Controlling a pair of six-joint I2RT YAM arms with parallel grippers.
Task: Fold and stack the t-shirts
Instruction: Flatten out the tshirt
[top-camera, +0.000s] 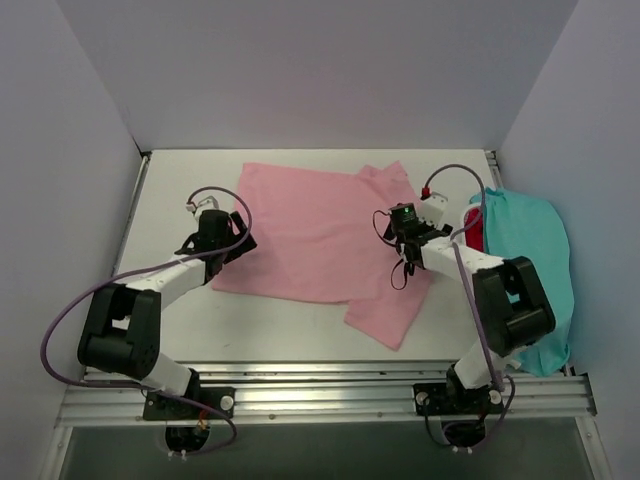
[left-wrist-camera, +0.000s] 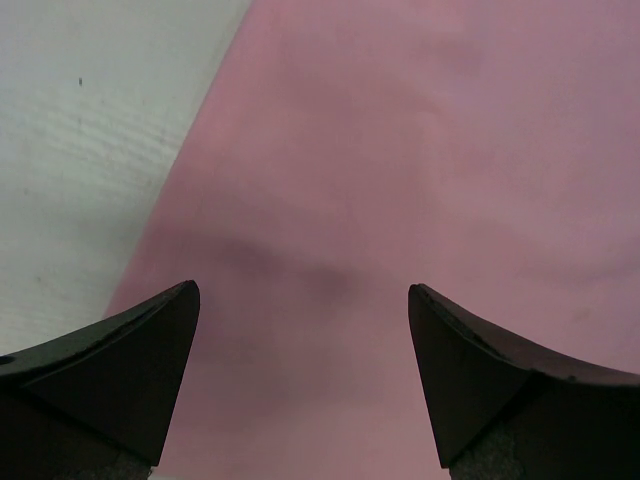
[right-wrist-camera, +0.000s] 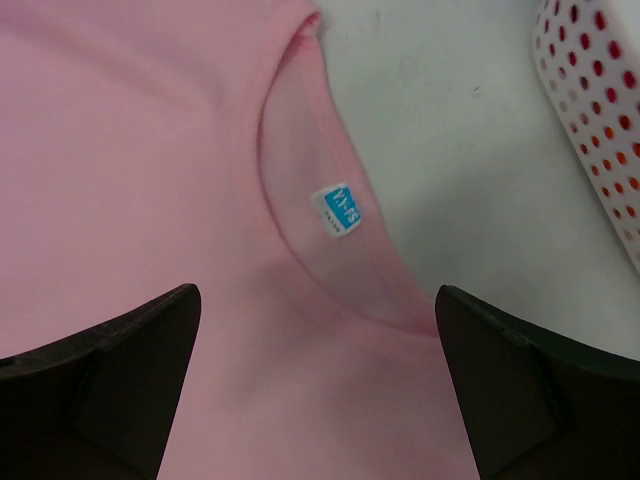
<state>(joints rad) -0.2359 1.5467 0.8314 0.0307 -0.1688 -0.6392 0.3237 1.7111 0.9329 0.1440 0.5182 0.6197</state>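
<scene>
Counter (top-camera: 290, 335): it is carrying one spread shirt in the middle and a heap of others at its right edge.
Light pink t-shirt (top-camera: 310, 230): it is lying flat across the middle of the counter, and one part of it is reaching down toward the near edge, right of centre.
Left claw (left-wrist-camera: 300, 300): it is standing wide open over the left border of the light pink t-shirt, holding nothing; pink cloth is showing between the fingers and bare counter is showing on the left. I cannot tell whether the tips are touching the cloth.
Right claw (right-wrist-camera: 315, 290): it is also standing wide open and gripping nothing, over the right part of the same shirt, just before the collar (right-wrist-camera: 290, 150).
Size label (right-wrist-camera: 338, 210): a small blue and white tag is sitting inside the collar.
White basket (right-wrist-camera: 590, 90): it is standing at the right edge, near the collar but apart from it, with red showing through its holes.
Teal t-shirt (top-camera: 530, 240): it is hanging over the right edge of the counter, and a red t-shirt (top-camera: 474, 237) is peeking out beside it.
</scene>
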